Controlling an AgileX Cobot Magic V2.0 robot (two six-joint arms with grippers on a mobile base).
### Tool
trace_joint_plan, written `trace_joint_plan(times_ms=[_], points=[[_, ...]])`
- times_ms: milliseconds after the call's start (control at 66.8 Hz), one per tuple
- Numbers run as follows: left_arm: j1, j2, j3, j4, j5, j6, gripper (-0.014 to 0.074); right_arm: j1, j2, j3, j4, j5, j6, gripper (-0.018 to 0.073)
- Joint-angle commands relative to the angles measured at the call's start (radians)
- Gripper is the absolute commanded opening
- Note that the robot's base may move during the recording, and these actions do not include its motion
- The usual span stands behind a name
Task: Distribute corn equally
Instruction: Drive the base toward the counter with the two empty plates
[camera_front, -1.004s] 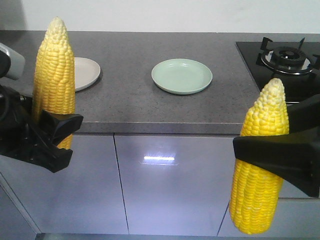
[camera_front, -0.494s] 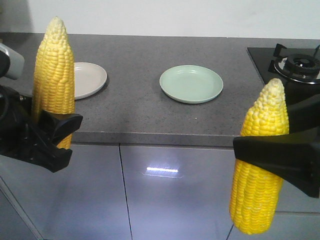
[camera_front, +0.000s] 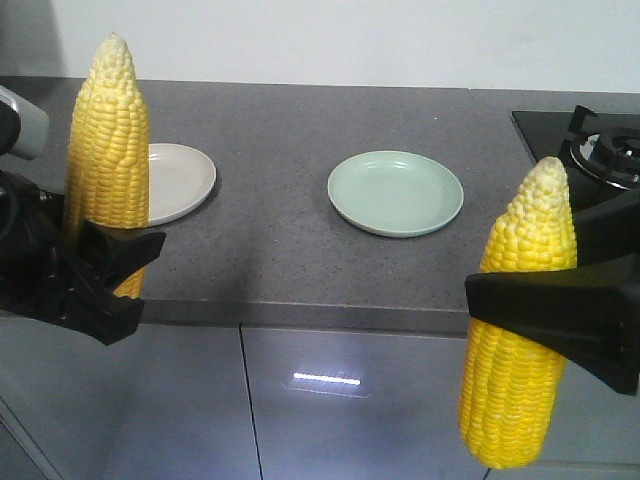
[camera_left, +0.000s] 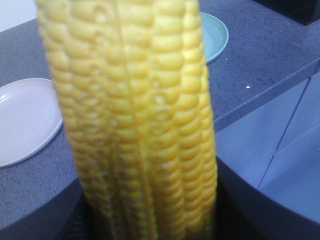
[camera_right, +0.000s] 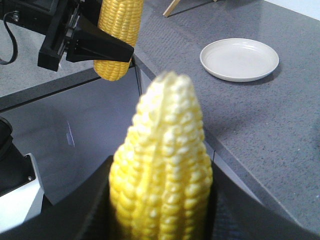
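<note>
I am holding one cob in each pincer in front of the grey counter (camera_front: 270, 250). My left pincer (camera_front: 118, 262) is clamped on the lower part of the left cob (camera_front: 108, 140), and my right pincer (camera_front: 525, 305) is clamped around the middle of the right cob (camera_front: 527, 225). Both cobs are standing upright, long axis vertical, with the pale pointed tips up and the blunt ends hanging below the jaws. They are off the counter, on my side of its front edge. The two plates are lying ahead of me on the counter, both bare. The white plate (camera_front: 180, 180) is sitting just behind the left cob, nearer my left arm. The green plate (camera_front: 395, 192) is sitting between the cobs, nearer the right one, with the stove (camera_front: 600, 140) beyond. To my judgement, each cob is going to need carrying forward and setting down. The kernels are showing bright yellow, plump and in neat rows. No other corn is in view.
</note>
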Motion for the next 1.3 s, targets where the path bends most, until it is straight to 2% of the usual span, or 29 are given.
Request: trace_joint_plan(times_ms=[0, 1288], points=[[-0.004, -0.014, -0.026, 0.010, -0.067, 0.001, 0.0253, -0.002, -0.006, -0.023, 0.057, -0.034, -0.012, 0.0162], [-0.004, -0.014, -0.026, 0.010, -0.067, 0.001, 0.0253, -0.002, -0.006, -0.023, 0.057, -0.034, -0.012, 0.0162]])
